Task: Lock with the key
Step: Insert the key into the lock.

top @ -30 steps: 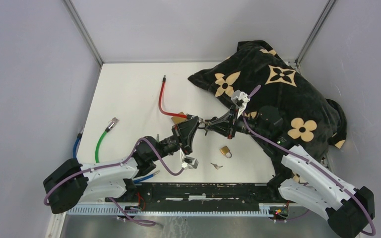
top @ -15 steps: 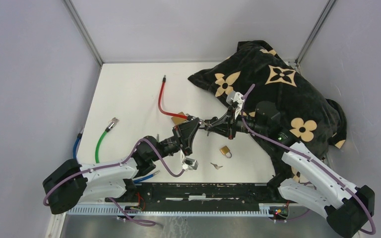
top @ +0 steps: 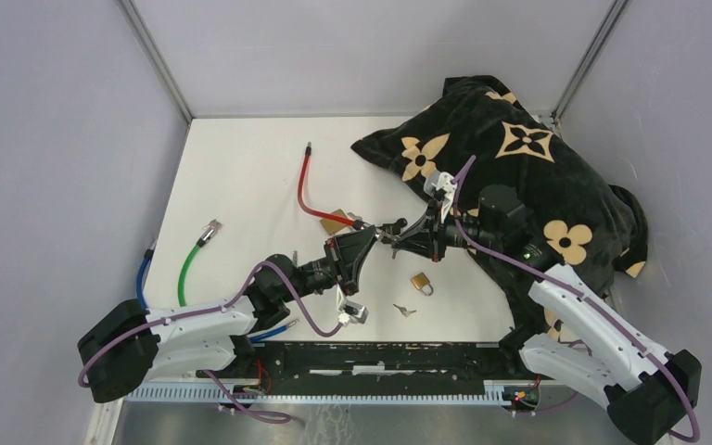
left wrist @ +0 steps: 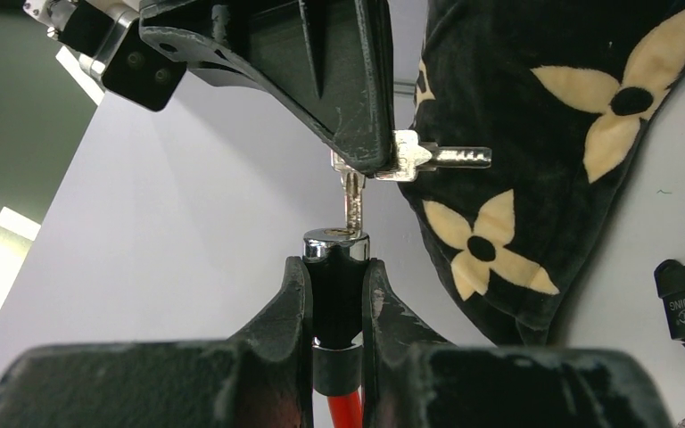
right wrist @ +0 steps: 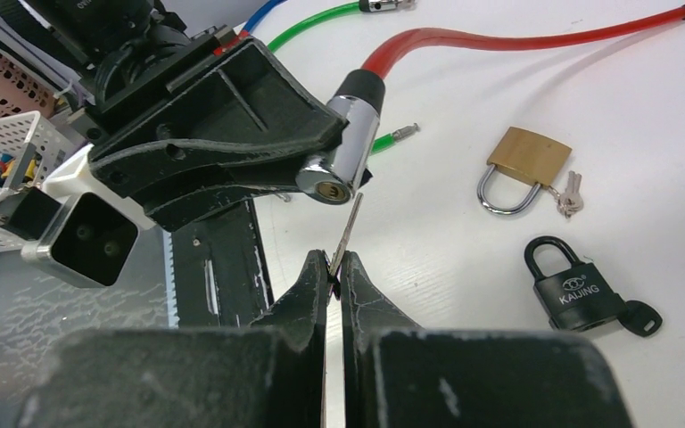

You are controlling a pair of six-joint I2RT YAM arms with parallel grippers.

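A cable lock has a black and chrome cylinder on a red cable. My left gripper is shut on the chrome part of that cylinder and holds it off the table. My right gripper is shut on the head of a thin silver key. The key's blade points at the chrome end face. Its tip sits at the rim of that face, just beside the keyhole. A second key sticks out sideways by the right fingers. In the top view the two grippers meet mid-table.
A brass padlock with small keys and a black padlock with a black-headed key lie on the white table. A black flowered cushion fills the far right. Green and blue cables lie at the left, and a loose key near the front.
The right gripper has edged slightly to the front and down with the key, closing on the lock's end. The left gripper has shifted only a little, still gripping the cylinder.
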